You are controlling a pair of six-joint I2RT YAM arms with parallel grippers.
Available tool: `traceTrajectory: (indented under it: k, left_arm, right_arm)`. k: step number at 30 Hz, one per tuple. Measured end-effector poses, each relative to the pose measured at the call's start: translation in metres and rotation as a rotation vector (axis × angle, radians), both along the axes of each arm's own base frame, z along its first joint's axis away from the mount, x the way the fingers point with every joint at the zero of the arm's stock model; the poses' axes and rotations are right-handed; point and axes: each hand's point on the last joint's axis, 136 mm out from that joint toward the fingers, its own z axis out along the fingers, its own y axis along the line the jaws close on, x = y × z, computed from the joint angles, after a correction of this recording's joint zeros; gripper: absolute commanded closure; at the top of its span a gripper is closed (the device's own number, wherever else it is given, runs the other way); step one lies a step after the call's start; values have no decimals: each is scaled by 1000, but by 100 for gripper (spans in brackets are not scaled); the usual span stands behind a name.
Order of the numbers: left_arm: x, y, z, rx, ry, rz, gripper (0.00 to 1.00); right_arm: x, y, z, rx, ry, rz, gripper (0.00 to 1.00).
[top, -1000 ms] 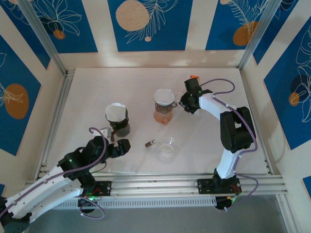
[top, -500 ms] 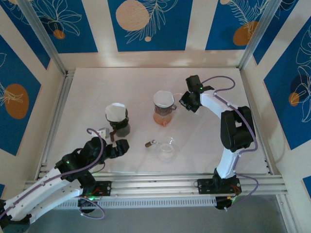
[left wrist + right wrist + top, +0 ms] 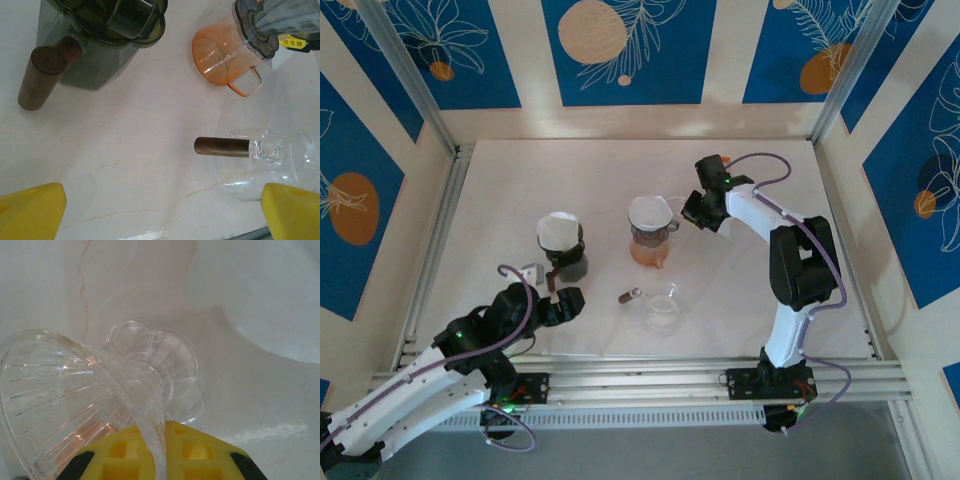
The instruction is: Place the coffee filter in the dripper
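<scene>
A coffee filter [image 3: 651,212] is seen from above as a white, slightly crumpled paper disc with a scalloped edge, and it is judged to be seated in the mouth of a smoky grey dripper [image 3: 75,390], which stands on top of the orange jug [image 3: 650,250]. But the main step appears still to be done — what is left, by this reading, is for the clear dripper in the right gripper to be set down and for a filter to be put in it. Whether the paper is pressed fully down against the ribbed cone cannot be told; in the right wrist view the cone shown is that of the clear, empty dripper, and the paper itself cannot be made out there. The right gripper [image 3: 694,210], just to the right of the jug, is judged to be clenched on the clear dripper's thin rim, which is seen running down between the yellow fingers. A second filter [image 3: 558,230] is seen on a dark container [image 3: 568,264] to the left of the jug, and a glass vessel [image 3: 260,160] with a wooden handle is laid on the worktop [image 3: 520,180] nearer the arm bases than the jug. The left gripper [image 3: 568,302] — well to the near left of the jug — is held spread wide with nothing between its fingers.
</scene>
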Motion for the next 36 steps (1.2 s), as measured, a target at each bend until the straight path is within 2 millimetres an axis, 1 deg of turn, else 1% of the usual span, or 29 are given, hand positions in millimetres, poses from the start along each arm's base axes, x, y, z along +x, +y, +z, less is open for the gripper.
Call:
traceTrajectory:
  k: [8, 11, 16, 21, 26, 31, 33, 36]
  left_arm:
    - [0, 0, 0, 2, 1, 0, 0]
    - [0, 0, 0, 2, 1, 0, 0]
    - [0, 0, 0, 2, 1, 0, 0]
    - [0, 0, 0, 2, 1, 0, 0]
    - [0, 0, 0, 2, 1, 0, 0]
    - [0, 0, -1, 4, 1, -1, 0]
    - [0, 0, 0, 4, 0, -2, 0]
    - [0, 0, 1, 2, -2, -2, 0]
  right_arm:
    - [-3, 3, 0, -6, -6, 23, 100]
    - [-10, 0, 0, -13, -10, 36, 100]
    - [-32, -7, 0, -25, -4, 57, 100]
    - [-49, -12, 0, -33, -1, 67, 100]
    - [-69, -24, 1, -66, -4, 69, 100]
    - [-96, -39, 5, -113, -2, 69, 100]
    - [-106, -46, 8, -127, -4, 69, 100]
    - [-120, -53, 17, -143, -27, 71, 100]
